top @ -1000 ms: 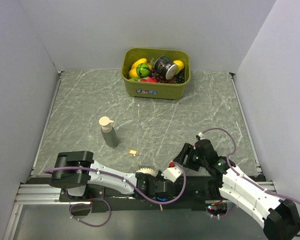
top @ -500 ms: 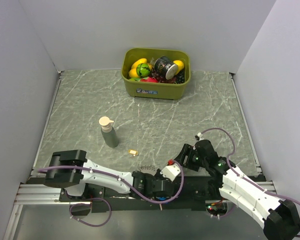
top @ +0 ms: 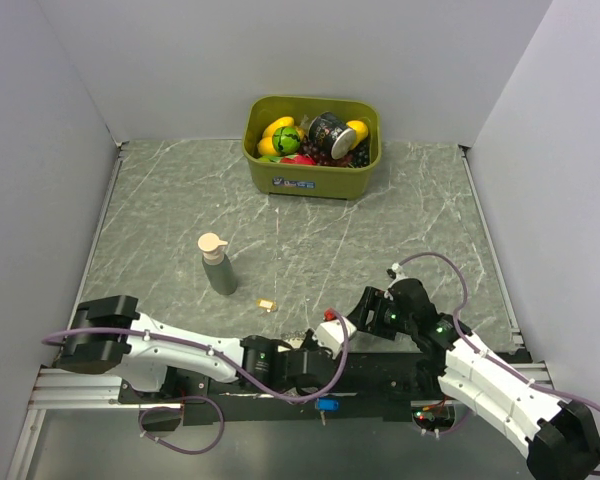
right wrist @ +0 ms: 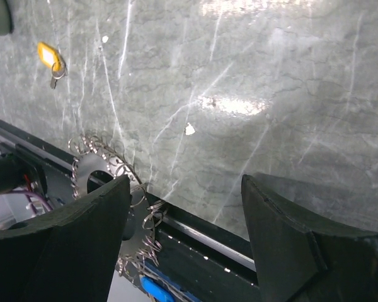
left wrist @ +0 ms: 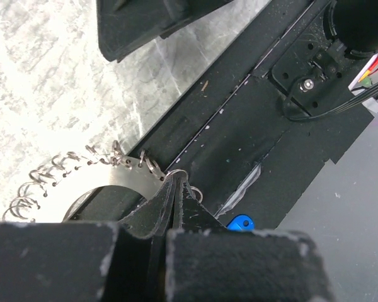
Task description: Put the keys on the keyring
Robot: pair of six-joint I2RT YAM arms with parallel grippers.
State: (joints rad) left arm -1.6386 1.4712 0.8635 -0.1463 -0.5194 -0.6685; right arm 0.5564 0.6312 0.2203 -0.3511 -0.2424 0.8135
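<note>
Moved: left arm has risen – left gripper has come shut on the keyring rim.
Keyring: near edge of the bench, partly over the black rail, its small rings splayed.
Right gripper: open, empty, just right of the keyring.
Yellow key: flat on the bench, farther out and to the left.
Do well: keep the rim pinched steady, raise it off the rail – then a small ring is presented cleanly for the key.
</note>
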